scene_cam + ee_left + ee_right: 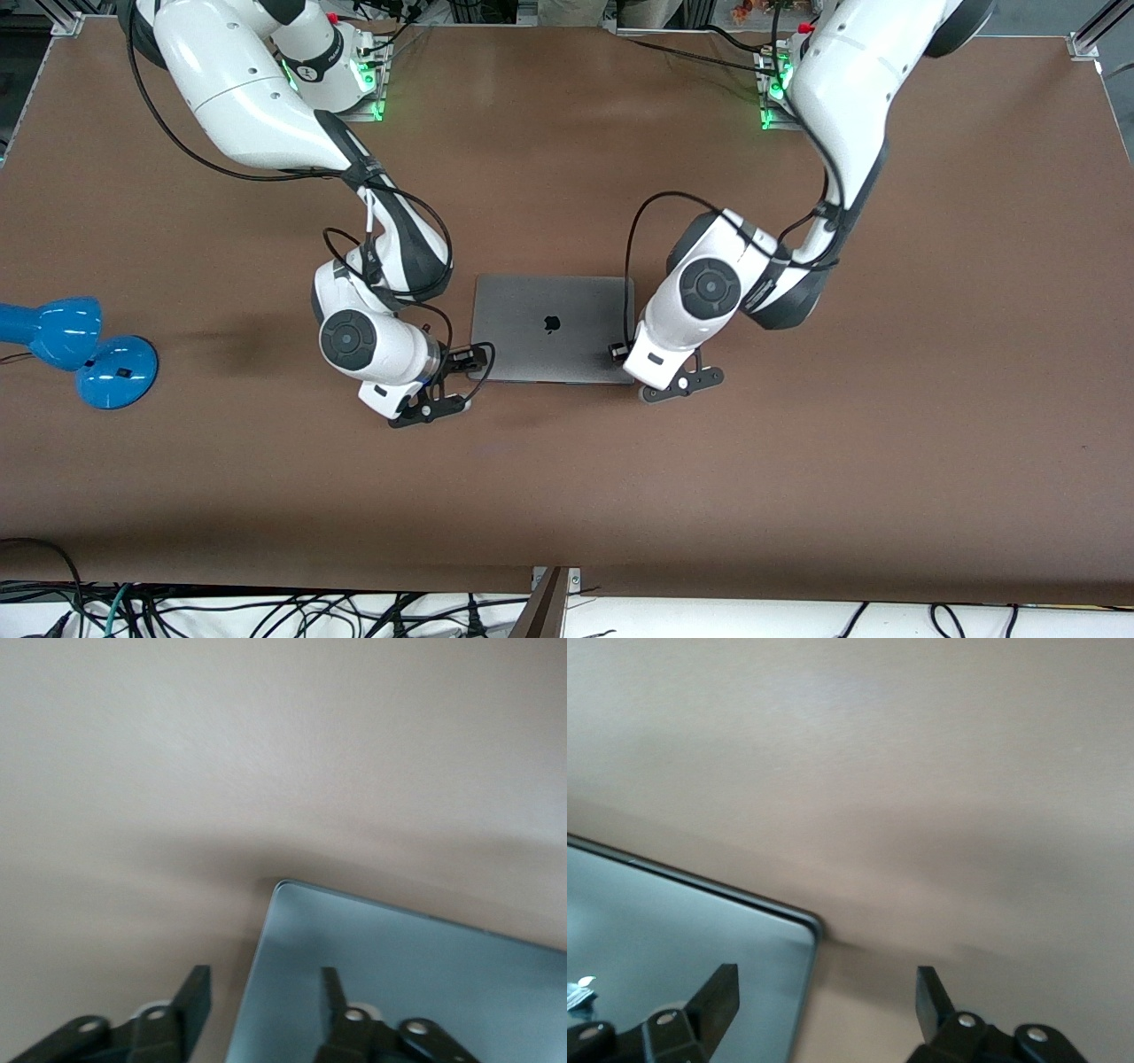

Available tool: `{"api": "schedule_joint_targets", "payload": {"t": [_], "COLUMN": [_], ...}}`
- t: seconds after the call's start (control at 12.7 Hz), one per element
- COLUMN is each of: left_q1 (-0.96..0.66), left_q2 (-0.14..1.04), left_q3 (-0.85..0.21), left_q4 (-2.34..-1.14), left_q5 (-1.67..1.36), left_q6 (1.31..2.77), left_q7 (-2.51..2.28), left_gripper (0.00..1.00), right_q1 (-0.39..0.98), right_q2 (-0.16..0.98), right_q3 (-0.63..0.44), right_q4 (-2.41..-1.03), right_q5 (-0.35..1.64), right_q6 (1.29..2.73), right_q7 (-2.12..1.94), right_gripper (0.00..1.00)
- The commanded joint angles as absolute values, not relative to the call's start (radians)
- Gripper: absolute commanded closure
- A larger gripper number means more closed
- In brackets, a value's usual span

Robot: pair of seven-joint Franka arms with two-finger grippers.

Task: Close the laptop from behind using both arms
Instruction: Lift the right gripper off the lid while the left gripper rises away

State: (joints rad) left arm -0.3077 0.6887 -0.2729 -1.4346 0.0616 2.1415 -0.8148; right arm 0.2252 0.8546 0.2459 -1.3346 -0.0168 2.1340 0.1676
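- A wide brown table (567,496) is seen from above.
- A closed grey laptop (549,328) lies flat near its middle.
- A blue lamp (80,350) rests at the right arm's end.

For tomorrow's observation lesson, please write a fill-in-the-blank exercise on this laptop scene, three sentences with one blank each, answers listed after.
1. The laptop lies on the brown table with its lid fully ____.
2. The logo on the lid has the shape of an ____.
3. The lamp lying toward the right arm's end of the table is ____ in colour.

Missing words: closed; apple; blue
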Motion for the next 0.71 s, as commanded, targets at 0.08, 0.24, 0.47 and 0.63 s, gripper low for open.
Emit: {"api": "schedule_joint_targets", "payload": {"t": [0.08,0.24,0.47,0.63], "left_q1": [-0.272,-0.272,-0.272,-0.272], "left_q2": [0.375,0.264,0.146,0.074], "left_q3": [-0.273,-0.264,-0.227,-0.206], "left_q4": [-1.759,-1.866,-1.924,-1.939], "left_q5": [0.077,0.077,0.075,0.074], "left_q6": [2.145,2.141,2.044,1.984], "left_q7": [-0.733,-0.710,-0.643,-0.603], "left_gripper": [0.00,0.00,0.00,0.00], "right_q1": [0.201,0.204,0.207,0.207], "right_q2": [0.845,0.845,0.850,0.854], "right_q3": [0.250,0.250,0.247,0.247], "right_q4": [-1.339,-1.339,-1.339,-1.341], "right_q5": [-0.009,0.072,0.172,0.172], "right_q6": [2.132,2.154,2.212,2.218], "right_q7": [0.158,0.166,0.160,0.156], "right_gripper": [0.11,0.14,0.16,0.16]}}
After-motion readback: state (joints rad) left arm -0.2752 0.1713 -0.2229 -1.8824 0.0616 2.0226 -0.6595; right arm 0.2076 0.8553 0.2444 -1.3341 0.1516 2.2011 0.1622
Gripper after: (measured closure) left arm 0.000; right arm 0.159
